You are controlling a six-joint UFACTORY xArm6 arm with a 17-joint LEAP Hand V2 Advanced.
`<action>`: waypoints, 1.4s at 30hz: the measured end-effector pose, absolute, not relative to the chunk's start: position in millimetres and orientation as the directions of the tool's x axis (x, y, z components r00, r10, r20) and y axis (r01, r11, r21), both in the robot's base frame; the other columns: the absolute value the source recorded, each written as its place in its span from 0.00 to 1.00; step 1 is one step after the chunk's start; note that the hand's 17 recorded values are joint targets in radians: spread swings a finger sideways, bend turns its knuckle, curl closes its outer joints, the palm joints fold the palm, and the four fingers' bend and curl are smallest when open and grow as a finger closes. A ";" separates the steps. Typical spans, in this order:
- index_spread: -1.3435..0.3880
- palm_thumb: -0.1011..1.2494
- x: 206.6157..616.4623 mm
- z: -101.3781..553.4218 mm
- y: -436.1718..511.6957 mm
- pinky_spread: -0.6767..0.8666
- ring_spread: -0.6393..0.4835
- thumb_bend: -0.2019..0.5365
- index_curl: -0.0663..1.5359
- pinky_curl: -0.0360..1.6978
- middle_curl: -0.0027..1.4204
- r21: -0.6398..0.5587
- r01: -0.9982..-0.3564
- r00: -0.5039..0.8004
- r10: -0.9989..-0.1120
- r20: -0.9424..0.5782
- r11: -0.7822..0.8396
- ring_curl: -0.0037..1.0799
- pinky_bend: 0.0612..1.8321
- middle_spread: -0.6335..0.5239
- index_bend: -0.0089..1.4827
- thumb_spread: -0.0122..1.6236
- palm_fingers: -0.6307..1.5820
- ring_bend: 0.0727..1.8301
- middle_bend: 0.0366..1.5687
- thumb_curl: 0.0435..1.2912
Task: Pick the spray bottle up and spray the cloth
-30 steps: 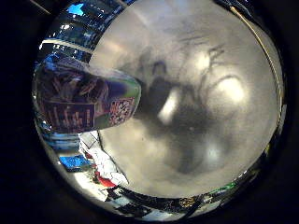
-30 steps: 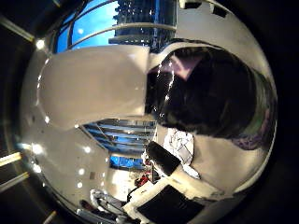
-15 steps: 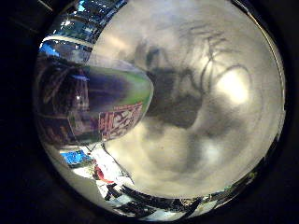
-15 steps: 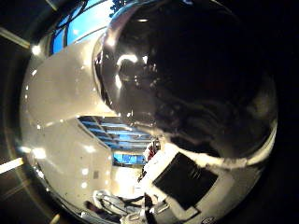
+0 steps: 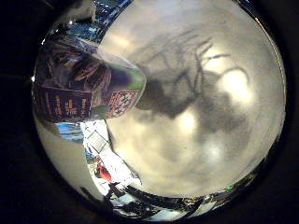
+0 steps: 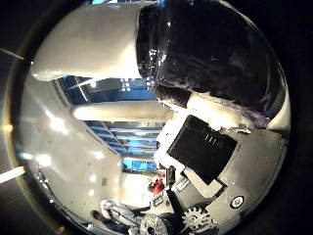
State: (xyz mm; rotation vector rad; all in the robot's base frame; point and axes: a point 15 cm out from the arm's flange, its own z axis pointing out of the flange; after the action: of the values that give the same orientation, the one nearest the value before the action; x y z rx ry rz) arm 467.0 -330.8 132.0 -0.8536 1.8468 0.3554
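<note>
The spray bottle (image 5: 86, 84) has a dark body and a purple printed label with a green band. In the right little finger side palm view it stands on the pale grey table (image 5: 220, 140), beside the hand's dark shadow (image 5: 182, 79). In the right thumb side palm view the bottle's dark glossy body (image 6: 210, 54) fills a large part of the picture, so it is close to the palm. White and black parts of my hand (image 6: 205, 152) lie right against it.
The thumb side view shows the room beyond the table: white walls, blue windows (image 6: 132, 132) and ceiling lights. The arm's geared parts (image 6: 171, 217) sit at the picture's edge. A red and blue thing (image 5: 101, 173) lies past the table's edge.
Both pictures have shifted, so the camera has moved. The bottle filled about half of the thumb side view half a second ago; now it takes up less, and more of my hand shows.
</note>
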 end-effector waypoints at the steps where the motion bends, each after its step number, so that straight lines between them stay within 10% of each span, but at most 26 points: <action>1: 0.62 0.68 466.6 136.9 -330.6 0.27 0.42 0.26 0.50 0.37 0.48 -0.140 -0.700 -0.212 -0.392 -0.895 0.700 0.53 0.65 0.47 0.68 0.62 0.85 0.68 0.76 0.24; 11: 0.66 0.86 464.3 198.4 -307.1 0.32 0.41 0.29 0.52 0.51 0.49 -0.186 -0.769 -0.137 -0.442 -0.887 0.611 0.61 0.69 0.48 0.80 0.60 0.80 0.76 0.86 0.38; 23: 0.67 0.87 419.6 290.9 -288.7 0.34 0.40 0.26 0.51 0.68 0.47 -0.142 -0.973 -0.082 -0.843 -0.532 0.184 0.64 0.62 0.48 0.83 0.55 0.79 0.77 0.89 0.51; 42: 0.67 0.85 441.5 365.4 -162.0 0.32 0.39 0.25 0.50 0.83 0.46 -0.102 -0.970 0.226 -0.974 -0.020 -0.223 0.66 0.55 0.47 0.82 0.50 0.80 0.76 0.89 0.59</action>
State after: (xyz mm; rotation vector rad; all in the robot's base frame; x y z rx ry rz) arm 441.5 -162.0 365.4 -2.3855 1.8978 -0.0739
